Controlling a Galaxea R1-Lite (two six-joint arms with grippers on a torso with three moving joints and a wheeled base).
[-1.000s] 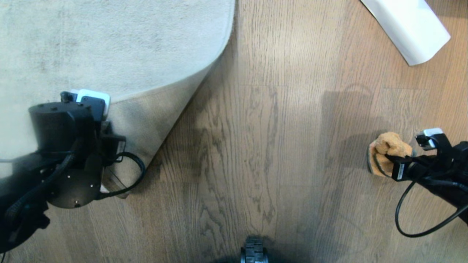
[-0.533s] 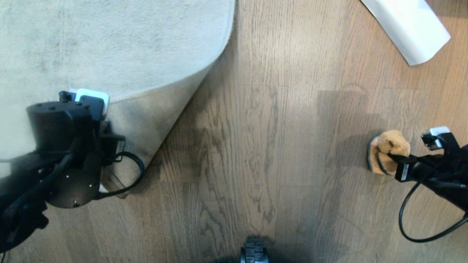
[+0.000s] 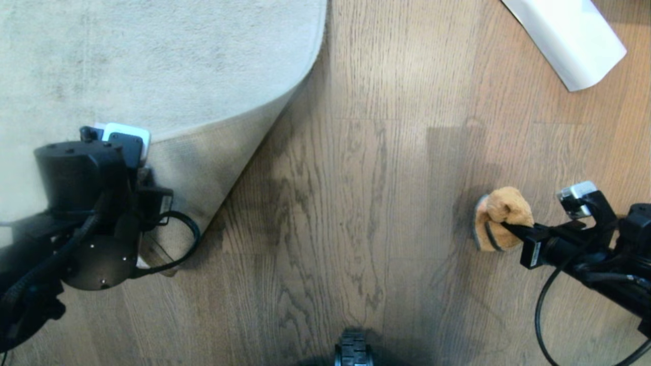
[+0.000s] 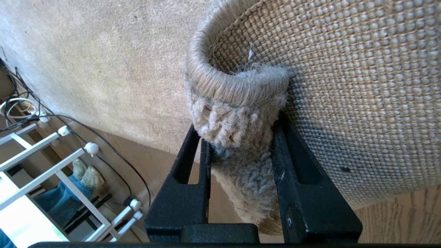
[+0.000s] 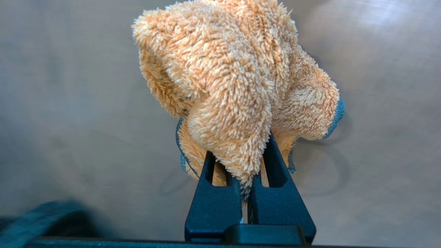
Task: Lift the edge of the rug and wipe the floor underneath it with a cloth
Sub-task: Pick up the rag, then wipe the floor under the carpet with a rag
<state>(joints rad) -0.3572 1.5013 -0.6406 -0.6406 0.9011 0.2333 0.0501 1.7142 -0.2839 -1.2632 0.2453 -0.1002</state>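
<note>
Head view, near to far: note the small black wheel (image 3: pixel 353 353) at 6 o'clock, at the frame's lower edge. Both arms sit in the next band out.

Left hand (image 4: pixel 241 151), at 9 o'clock in the head view: its fingers are pinching the rug edge (image 4: pixel 237 113), with the pale pile bunched between them and the bound border curling over the tips. Judge this hold as a prop: it keeps the corner folded back, tan woven backing (image 3: pixel 203 168) up, so that the floor (image 3: pixel 325 213) beneath is exposed.

Right hand (image 5: pixel 246 193), at 3 o'clock in the head view: its fingers are pressed almost together on a fold of the cloth (image 3: pixel 501 217). Most of the orange pile bulges beyond the fingertips, which suits wiping, since fabric rather than finger would meet the boards.

Position of the task items relative to the hands:
1. The cloth leads the right hand on its 9 o'clock side, low over the floor; contact cannot be confirmed.
2. The exposed strip beside the folded corner lies well apart from the cloth, across bare planks toward 9 o'clock.

Farthest out, a white rolled sheet (image 3: pixel 569 35) lies at 1 o'clock, and plays no part.
</note>
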